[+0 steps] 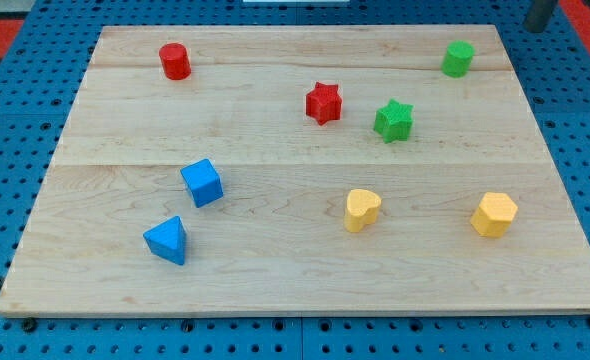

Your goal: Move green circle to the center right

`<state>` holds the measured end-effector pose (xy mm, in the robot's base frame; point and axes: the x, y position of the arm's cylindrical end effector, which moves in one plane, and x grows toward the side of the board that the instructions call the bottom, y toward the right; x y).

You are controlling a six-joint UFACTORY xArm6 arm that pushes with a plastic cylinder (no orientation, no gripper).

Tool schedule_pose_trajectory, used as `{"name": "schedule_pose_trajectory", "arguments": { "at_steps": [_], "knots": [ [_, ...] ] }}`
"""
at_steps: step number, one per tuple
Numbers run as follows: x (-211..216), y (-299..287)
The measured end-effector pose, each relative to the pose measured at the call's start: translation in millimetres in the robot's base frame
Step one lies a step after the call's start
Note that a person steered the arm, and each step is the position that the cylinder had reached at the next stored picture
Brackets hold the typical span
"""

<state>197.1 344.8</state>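
Camera view: my tip [540,27] hovers right of green circle [458,58].

**Only a Dark Stub of the Arm in Frame**

The robot shows itself as a short, dark grey cylinder [541,14] cut off by the view's top edge near the right corner. Its surface looks smooth and matte, with a rounded lower end. No cables, screws or markings can be made out on this piece. Whether that end is the rod's tip cannot be told.
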Motion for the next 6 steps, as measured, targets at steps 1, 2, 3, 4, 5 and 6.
{"name": "schedule_pose_trajectory", "arguments": {
  "at_steps": [1, 2, 3, 4, 5, 6],
  "knots": [
    [0.0, 0.0],
    [-1.0, 0.0],
    [7.2, -22.5],
    [25.9, -110.4],
    [31.1, -130.3],
    [31.6, -138.5]
  ]
}}
